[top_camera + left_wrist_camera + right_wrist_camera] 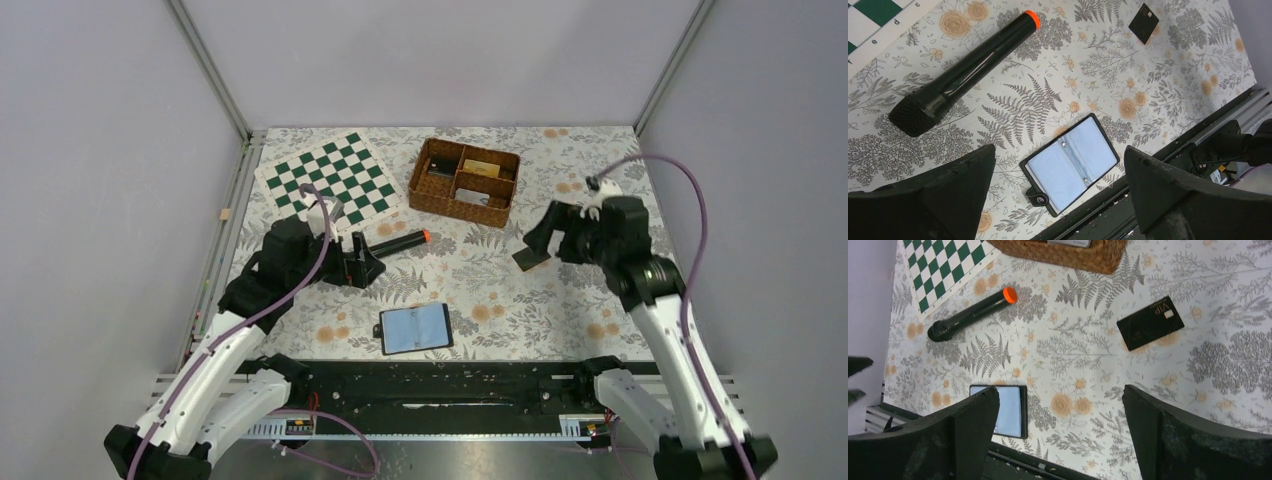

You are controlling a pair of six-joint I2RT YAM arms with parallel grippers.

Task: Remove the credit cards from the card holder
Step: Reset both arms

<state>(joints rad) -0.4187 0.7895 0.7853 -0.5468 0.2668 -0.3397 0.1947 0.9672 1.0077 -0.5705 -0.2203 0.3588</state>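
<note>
While the wallet [415,328] lies open and flat near the front edge of the table [560,300], its blue-grey panels showing no card, a dark card [1150,322] rests face up just beside the right gripper [538,238], well apart from the wallet. Something yellowish sits in one compartment of the basket [458,209]; whether it is the second card cannot be told. Both grippers hang over the table with jaws spread wide and nothing between them, the left gripper [368,265] near the cylinder [395,243]. Should a card be tucked behind a panel, the sound way is likely for one arm to pin the wallet's border while the other catches the card's exposed edge and draws it along the pocket, not upward, so the wallet neither lifts nor folds shut.
</note>
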